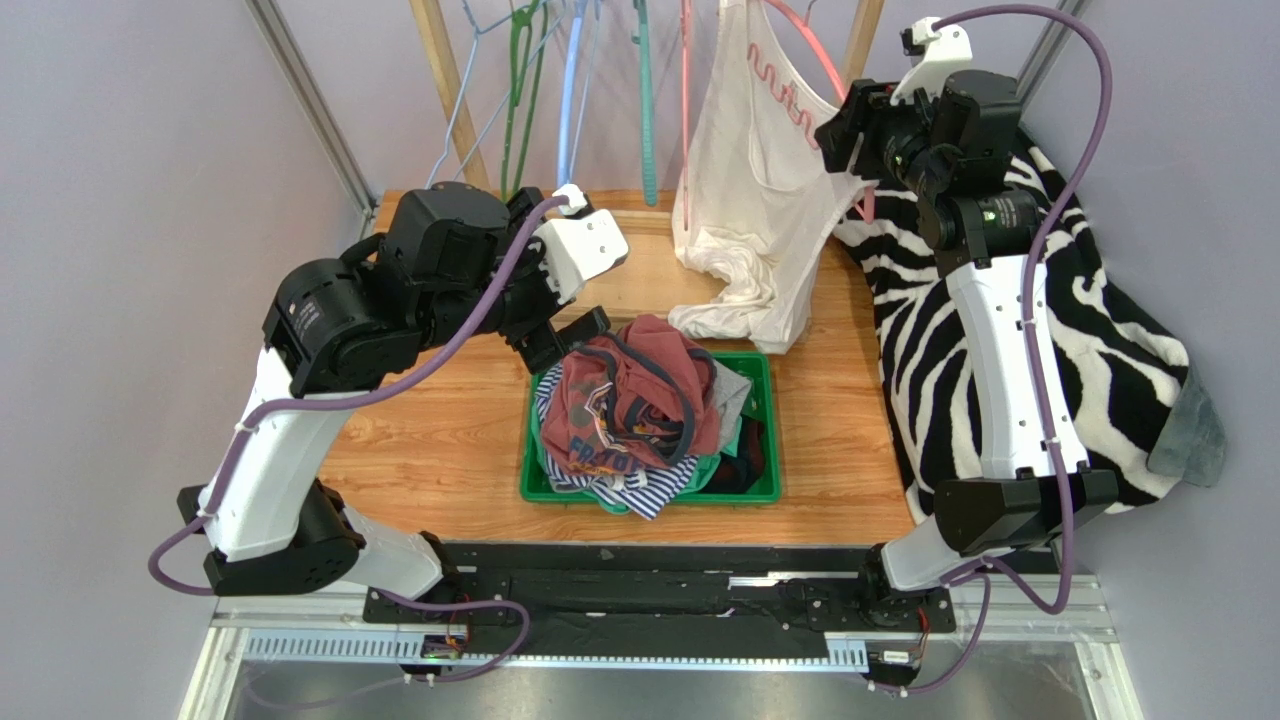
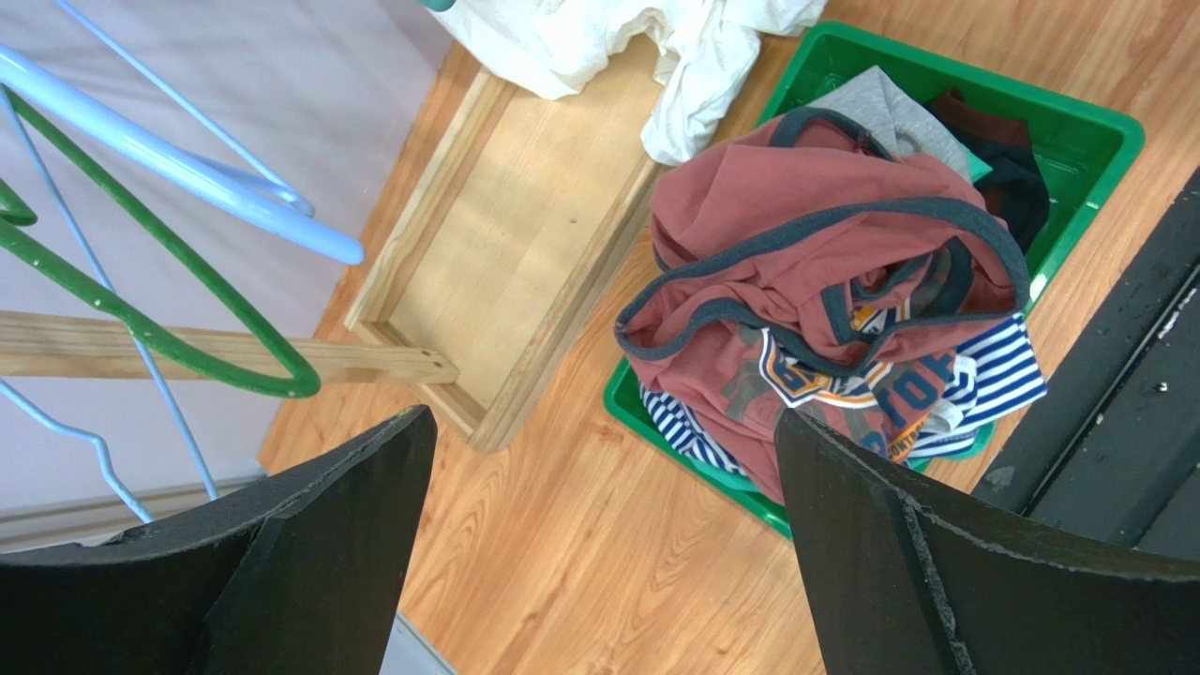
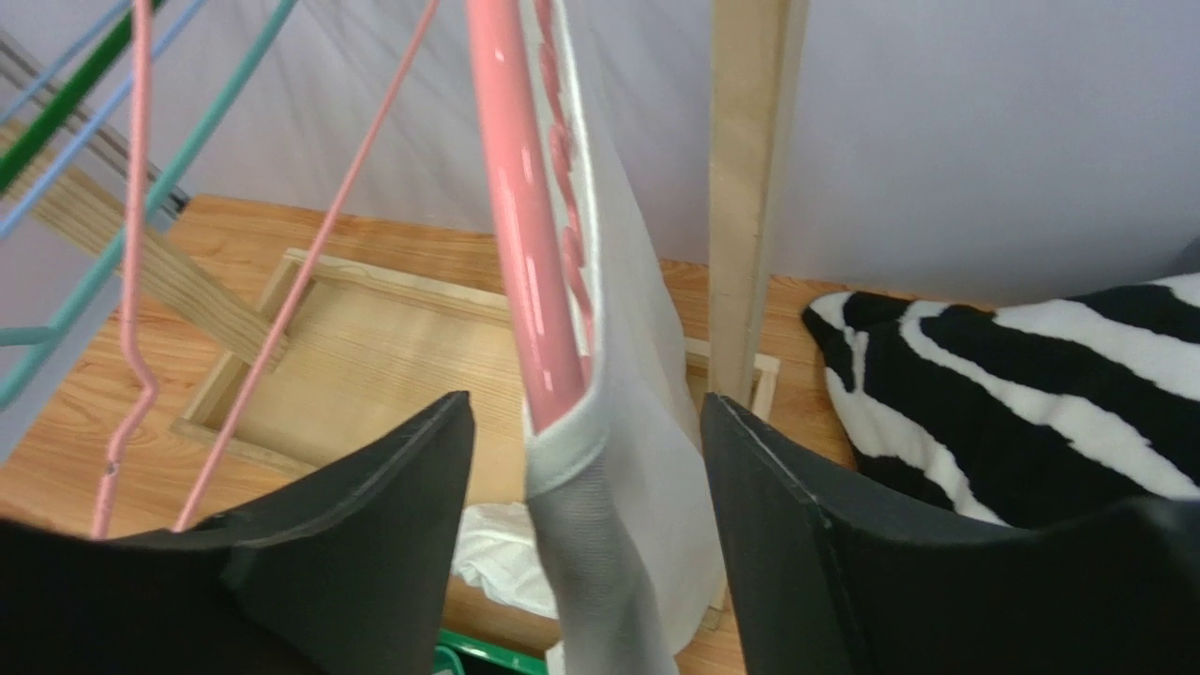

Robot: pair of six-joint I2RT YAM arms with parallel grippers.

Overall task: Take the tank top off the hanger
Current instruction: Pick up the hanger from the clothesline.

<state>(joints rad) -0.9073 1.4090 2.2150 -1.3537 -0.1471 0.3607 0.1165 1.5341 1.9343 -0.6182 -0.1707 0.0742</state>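
Note:
A white tank top [image 1: 759, 195] hangs from a pink hanger [image 1: 819, 60] on the rack at the back, its hem bunched on the table. My right gripper [image 1: 842, 135] is raised at the hanger's right arm. In the right wrist view its open fingers [image 3: 585, 401] straddle the pink hanger [image 3: 528, 253] and the tank top's strap [image 3: 627, 464], with a gap on each side. My left gripper [image 1: 564, 342] hovers high by the green bin, open [image 2: 603, 415] over bare wood and holding nothing.
A green bin [image 1: 774, 435] heaped with clothes sits mid-table. A zebra-striped blanket [image 1: 1112, 345] drapes over the right edge. Empty blue and green hangers [image 1: 571, 90] hang at the back left. The rack's wooden post [image 3: 747, 183] stands just right of the strap, above its base frame [image 2: 521, 211].

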